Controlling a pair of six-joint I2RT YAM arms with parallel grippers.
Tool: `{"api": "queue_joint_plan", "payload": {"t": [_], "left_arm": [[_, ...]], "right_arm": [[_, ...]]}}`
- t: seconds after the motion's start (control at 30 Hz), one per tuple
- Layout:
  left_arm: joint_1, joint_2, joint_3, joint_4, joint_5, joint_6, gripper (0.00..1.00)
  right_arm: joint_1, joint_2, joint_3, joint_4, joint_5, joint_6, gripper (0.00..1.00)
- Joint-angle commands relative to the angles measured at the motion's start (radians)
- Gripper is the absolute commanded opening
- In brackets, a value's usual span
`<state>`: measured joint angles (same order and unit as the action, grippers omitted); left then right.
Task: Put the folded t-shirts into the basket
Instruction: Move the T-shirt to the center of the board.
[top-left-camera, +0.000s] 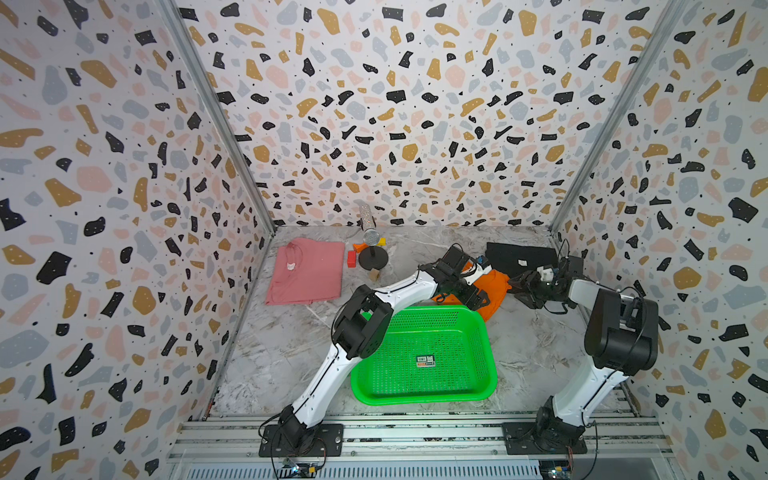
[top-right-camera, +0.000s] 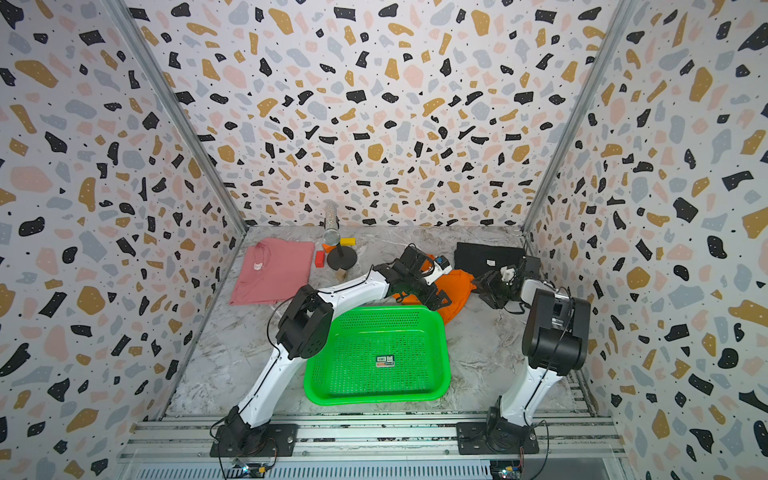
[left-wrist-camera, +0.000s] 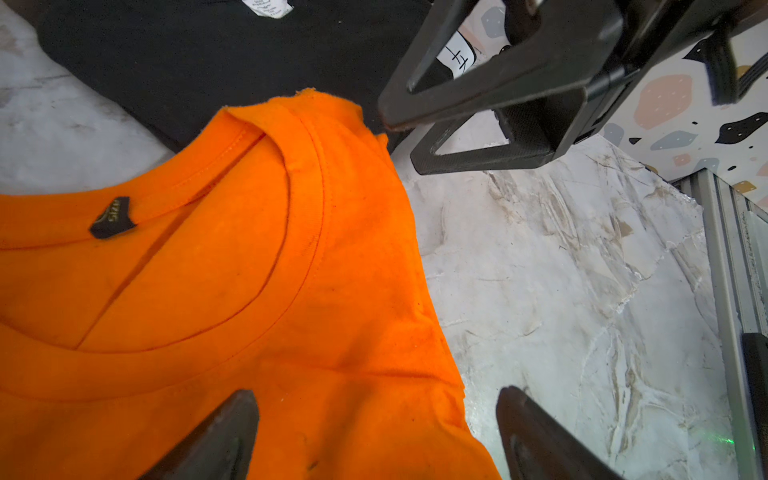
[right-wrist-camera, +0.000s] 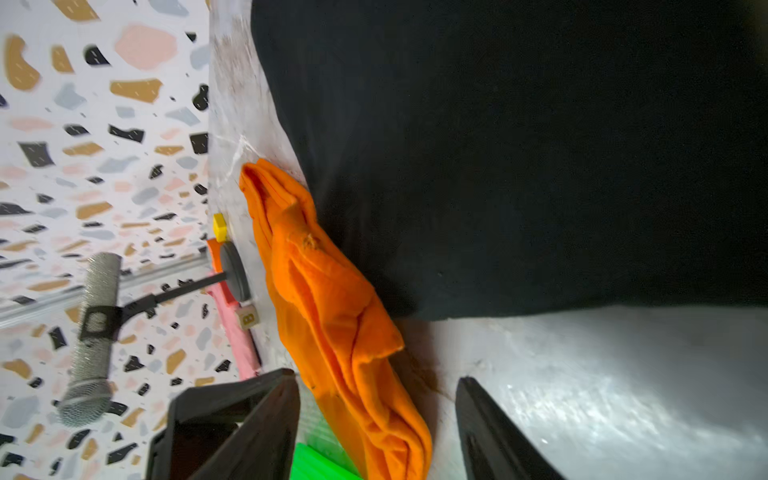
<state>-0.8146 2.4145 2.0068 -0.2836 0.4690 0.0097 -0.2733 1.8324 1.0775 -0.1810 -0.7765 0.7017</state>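
The green basket (top-left-camera: 399, 365) (top-right-camera: 353, 370) stands empty at the middle front. A rumpled orange t-shirt (top-left-camera: 496, 286) (top-right-camera: 459, 286) (left-wrist-camera: 249, 291) (right-wrist-camera: 332, 299) lies by its far right corner, against the black t-shirt (top-left-camera: 519, 255) (top-right-camera: 486, 257) (right-wrist-camera: 498, 145). The pink t-shirt (top-left-camera: 305, 270) (top-right-camera: 272, 270) lies flat at the far left. My left gripper (top-left-camera: 478, 297) (left-wrist-camera: 376, 392) is open, straddling the orange shirt's edge. My right gripper (top-left-camera: 517, 286) (right-wrist-camera: 377, 377) is open too. The shirt's bunched side sits loose between its fingers.
A microphone (top-left-camera: 371, 237) on a round black stand (top-left-camera: 372, 258) rises at the back, between the pink shirt and my left arm. Small red (top-left-camera: 351, 258), yellow (top-left-camera: 381, 241) and wooden (top-left-camera: 375, 274) blocks lie around it. Patterned walls close three sides.
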Motion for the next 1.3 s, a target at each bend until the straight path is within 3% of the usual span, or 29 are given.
{"api": "queue_joint_plan", "payload": {"t": [0.0, 0.33, 0.63, 1.07, 1.27], "left_arm": [[-0.002, -0.032, -0.027, -0.013, 0.001, 0.033, 0.91], [-0.002, -0.019, -0.031, -0.003, -0.003, 0.036, 0.91], [-0.002, -0.011, -0.029, -0.008, -0.006, 0.039, 0.91], [-0.003, -0.003, -0.016, -0.016, -0.012, 0.039, 0.91], [-0.003, -0.001, -0.016, -0.016, -0.012, 0.038, 0.91]], "right_arm": [[0.003, -0.031, -0.013, 0.146, -0.067, 0.12, 0.65], [0.003, 0.011, -0.015, 0.223, -0.077, 0.178, 0.62], [0.003, -0.023, -0.002, 0.06, 0.026, 0.049, 0.62], [0.035, 0.007, 0.036, 0.053, -0.009, 0.044, 0.59], [0.039, 0.042, 0.11, 0.016, -0.016, 0.028, 0.42]]}}
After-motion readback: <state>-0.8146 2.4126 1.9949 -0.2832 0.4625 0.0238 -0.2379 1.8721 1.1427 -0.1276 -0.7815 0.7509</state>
